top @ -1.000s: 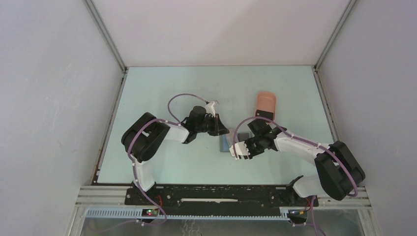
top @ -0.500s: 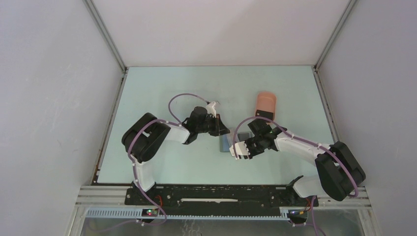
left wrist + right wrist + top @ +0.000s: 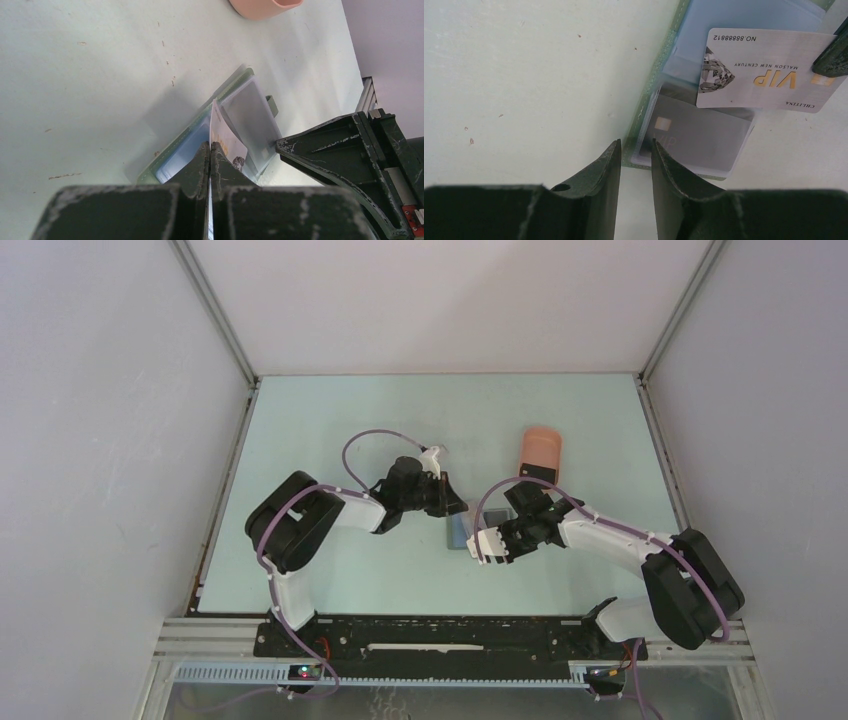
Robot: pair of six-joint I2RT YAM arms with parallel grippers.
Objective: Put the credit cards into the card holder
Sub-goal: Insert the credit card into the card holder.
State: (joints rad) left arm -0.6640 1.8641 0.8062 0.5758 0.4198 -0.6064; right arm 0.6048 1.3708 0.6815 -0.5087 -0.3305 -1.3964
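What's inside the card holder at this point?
A grey card sits in one clear pocket of the card holder. The left gripper holds a VIP card over the other pocket, partly covering it.

VIP card [image 3: 769, 70]: silvery-white, gold lettering, grey diamond print
Pocketed card [image 3: 704, 137]: dull grey, gold chip
Card holder [image 3: 650, 95]: grey-green, bluish clear pockets
Tray [image 3: 541, 450]: salmon-pink
Table [image 3: 400, 410]: pale mint, faintly speckled

neither arm has shifted.
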